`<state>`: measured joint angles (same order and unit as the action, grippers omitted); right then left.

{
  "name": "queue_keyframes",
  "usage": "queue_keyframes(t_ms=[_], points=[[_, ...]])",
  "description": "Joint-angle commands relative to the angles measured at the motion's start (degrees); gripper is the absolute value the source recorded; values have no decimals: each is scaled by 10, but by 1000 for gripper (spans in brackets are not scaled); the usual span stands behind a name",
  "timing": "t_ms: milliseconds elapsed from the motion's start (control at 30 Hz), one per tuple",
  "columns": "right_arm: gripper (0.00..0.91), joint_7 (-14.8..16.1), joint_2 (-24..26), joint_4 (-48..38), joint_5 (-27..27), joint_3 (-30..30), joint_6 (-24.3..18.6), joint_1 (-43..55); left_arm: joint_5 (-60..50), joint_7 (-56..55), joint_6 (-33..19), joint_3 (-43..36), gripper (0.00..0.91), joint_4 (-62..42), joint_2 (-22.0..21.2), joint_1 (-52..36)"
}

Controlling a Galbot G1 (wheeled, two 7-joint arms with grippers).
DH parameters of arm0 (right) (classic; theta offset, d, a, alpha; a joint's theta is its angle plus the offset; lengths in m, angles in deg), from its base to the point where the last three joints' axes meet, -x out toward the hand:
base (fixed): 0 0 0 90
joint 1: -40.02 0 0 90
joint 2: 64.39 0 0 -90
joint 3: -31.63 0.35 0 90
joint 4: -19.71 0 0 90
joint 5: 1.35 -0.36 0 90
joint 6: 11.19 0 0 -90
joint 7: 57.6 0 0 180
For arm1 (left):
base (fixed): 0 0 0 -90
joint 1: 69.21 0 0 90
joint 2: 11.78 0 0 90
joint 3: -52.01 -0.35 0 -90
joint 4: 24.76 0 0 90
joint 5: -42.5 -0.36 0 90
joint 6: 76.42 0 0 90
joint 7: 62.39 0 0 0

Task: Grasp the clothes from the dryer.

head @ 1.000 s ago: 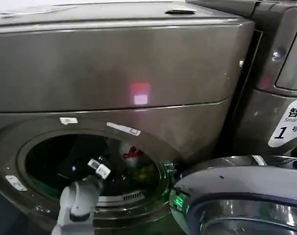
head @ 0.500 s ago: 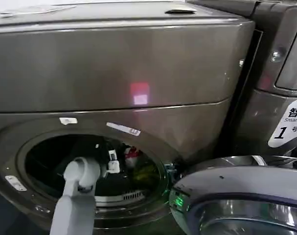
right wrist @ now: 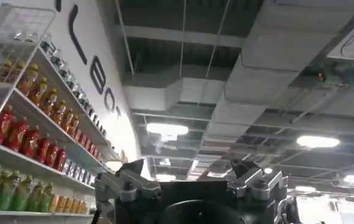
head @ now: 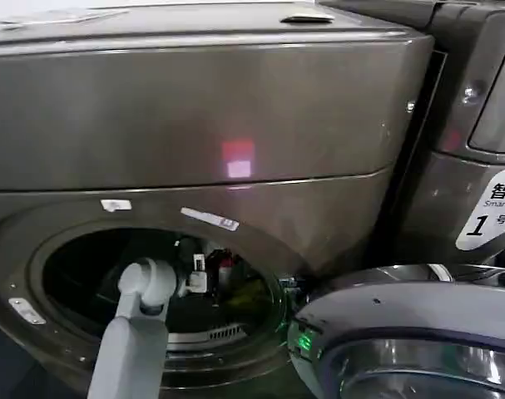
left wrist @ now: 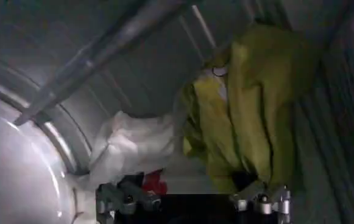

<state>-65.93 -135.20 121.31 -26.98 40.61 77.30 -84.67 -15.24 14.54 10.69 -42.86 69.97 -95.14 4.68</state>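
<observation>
Laundry day inside the dryer [head: 202, 125]: my left arm reaches through the round porthole, and my left gripper [left wrist: 192, 199] hangs within the drum with its fingers spread wide, nothing between them. Just beyond the fingertips lie the clothes [left wrist: 164, 146], a crumpled white bundle with a red patch nearest the gripper and a yellow-green fold rising against the ribbed drum wall. From my head camera the same bundle [head: 235, 278] shows as a red and yellowish spot deep in the porthole, just past the gripper's tip toward the hinge side, where the open door [head: 410, 341] stands. My right gripper [right wrist: 189, 189] is parked away from the dryer, pointing up at a ceiling and a shelf of bottles [right wrist: 24, 115], its fingers apart and empty. By my reckoning the step in hand is the final approach and the pinch. To do it well I judge I should drive the fingers down into the thick of the white fabric beside the red patch rather than skim its top, so both pads bite a proper fold. Closing too early would catch a thin edge that could slip free on the way out. I would also keep the wrist clear of the drum's raised paddle [left wrist: 97, 49] and the porthole rim while retreating.
</observation>
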Motion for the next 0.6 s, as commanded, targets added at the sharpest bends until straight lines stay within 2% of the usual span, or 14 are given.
queue_keyframes(t_ms=[33,233,367,400,433,467,500,567,600], points=[[907,0,1,1,0,-2,0,1,13,3,7,0,907,-47,-1,-3],[907,0,-2,0,0,-3,0,1,35,3,24,1,907,-128,-3,-29],[907,0,-3,2,2,-6,-1,2,50,3,30,0,907,-142,-3,-36],[907,-1,-4,3,5,-7,0,3,54,3,31,0,842,-148,-3,-39],[907,-1,-4,4,9,-8,-1,3,54,3,31,0,216,-153,-4,-42],[907,-1,-4,4,11,-9,-1,3,57,3,30,0,102,-159,-4,-45],[907,-1,-4,5,11,-9,-1,3,64,3,31,-1,102,-164,-5,-48],[907,-1,-4,5,11,-10,-1,3,69,3,31,-2,0,-169,-5,-50],[907,-1,-4,4,11,-10,-1,3,67,3,30,-2,0,-172,-5,-51]])
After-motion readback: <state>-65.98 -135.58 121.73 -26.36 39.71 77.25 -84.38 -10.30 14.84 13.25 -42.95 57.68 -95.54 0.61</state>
